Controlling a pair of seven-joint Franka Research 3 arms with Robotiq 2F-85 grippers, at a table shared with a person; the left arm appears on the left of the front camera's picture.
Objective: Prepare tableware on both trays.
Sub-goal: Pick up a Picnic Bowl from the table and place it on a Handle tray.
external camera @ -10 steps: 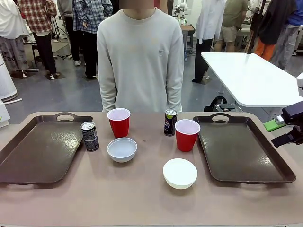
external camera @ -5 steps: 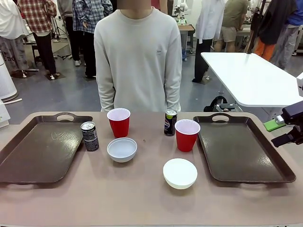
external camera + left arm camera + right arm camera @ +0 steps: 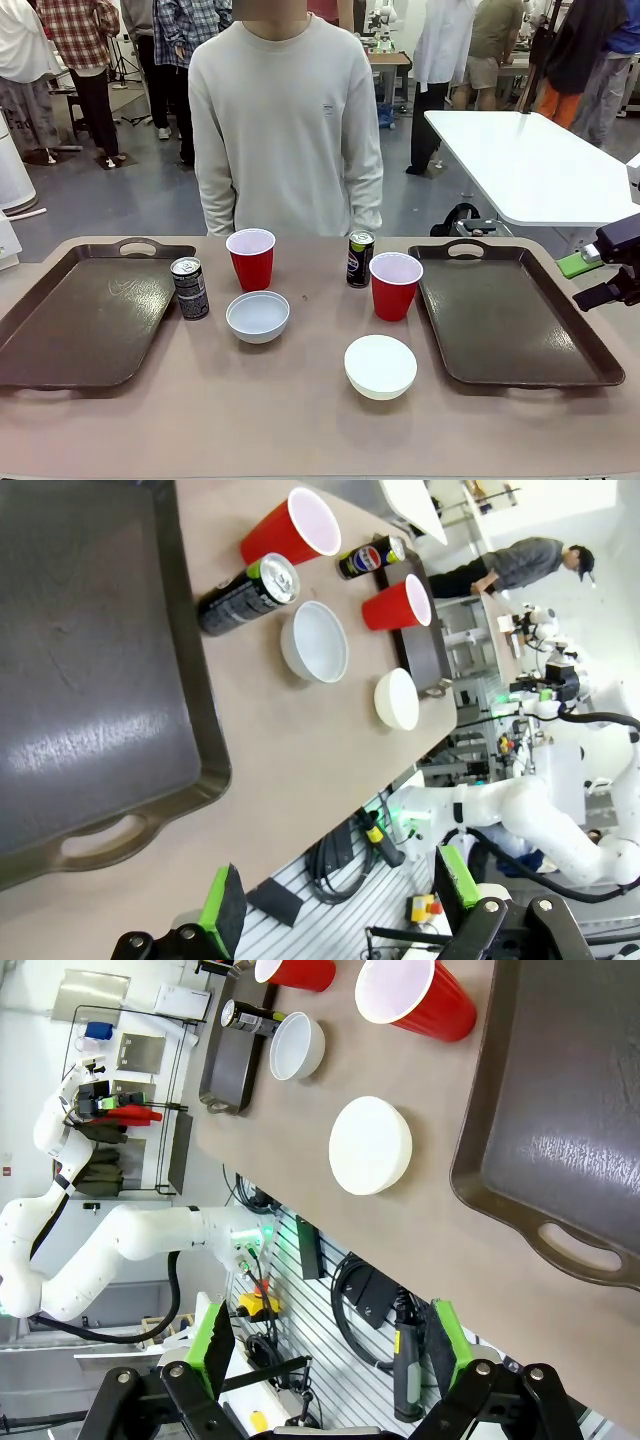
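Left fingers: standing wide apart, holding nothing.
Right fingers: likewise gaping, holding nothing.
Left tray: lying bare just ahead of the left fingers.
Right tray: lying bare ahead of the right fingers.
Tableware: left can, left cup, left bowl, right can, right cup and right bowl are sitting on the tabletop between the trays, well beyond both pairs of fingers.

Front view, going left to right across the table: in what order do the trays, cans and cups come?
left tray → left can → left cup → right can → right cup → right tray
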